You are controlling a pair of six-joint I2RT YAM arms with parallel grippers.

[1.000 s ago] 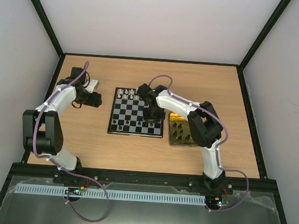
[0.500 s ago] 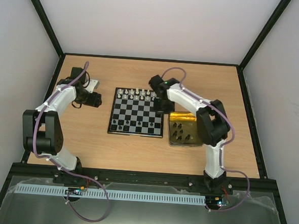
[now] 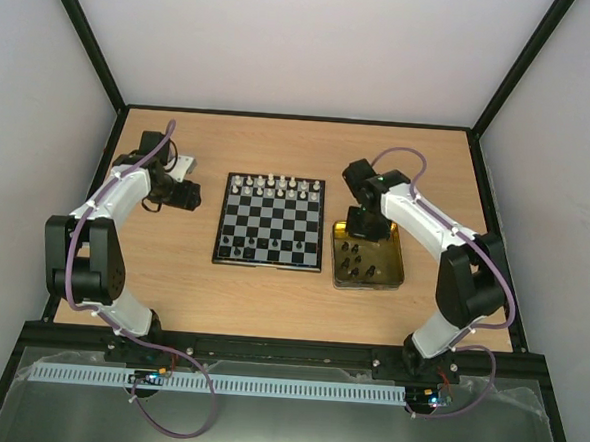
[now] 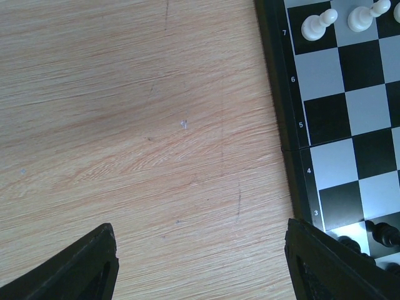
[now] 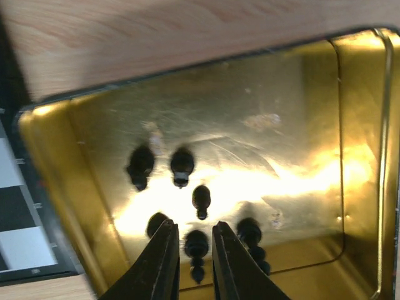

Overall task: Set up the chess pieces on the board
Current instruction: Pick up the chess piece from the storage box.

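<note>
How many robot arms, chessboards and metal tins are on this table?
Robot arms: 2 (left arm, right arm)
Chessboard: 1
Metal tin: 1
Total: 4

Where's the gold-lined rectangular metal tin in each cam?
Top external: gold-lined rectangular metal tin right of centre, just right of the black-and-silver checked chessboard.
Left wrist: not in view.
Right wrist: the tin fills most of the picture, tiny black chess pieces inside.
Shared landmark: the chessboard, seen in all three views.

One board [image 3: 272,220], one tin [image 3: 394,258], six-plus black chessmen [image 5: 201,201].
</note>
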